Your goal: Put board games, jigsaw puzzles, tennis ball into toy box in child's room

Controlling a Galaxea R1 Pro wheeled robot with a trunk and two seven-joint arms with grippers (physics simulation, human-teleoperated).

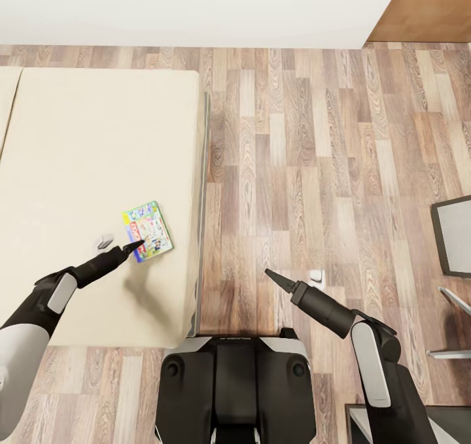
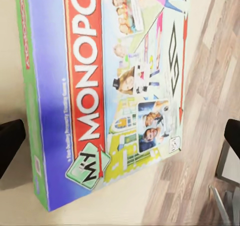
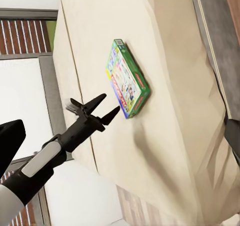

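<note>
One thin green-edged Monopoly board game box lies flat on the cream bed; the left pincer hovers spread at its 8 o'clock corner.

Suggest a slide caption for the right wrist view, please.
Left gripper, open, poised beside a Monopoly board game lying flat on the cream-covered bed.

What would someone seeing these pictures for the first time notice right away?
The bright board game, its cover reading Monopoly in the left wrist view, lies flat on the cream bed near its floor-side edge. The left end effector reaches toward it with its fingers spread open, its tips at the box's near edge. The right end effector hangs open over the wood-plank floor, holding nothing.
</note>
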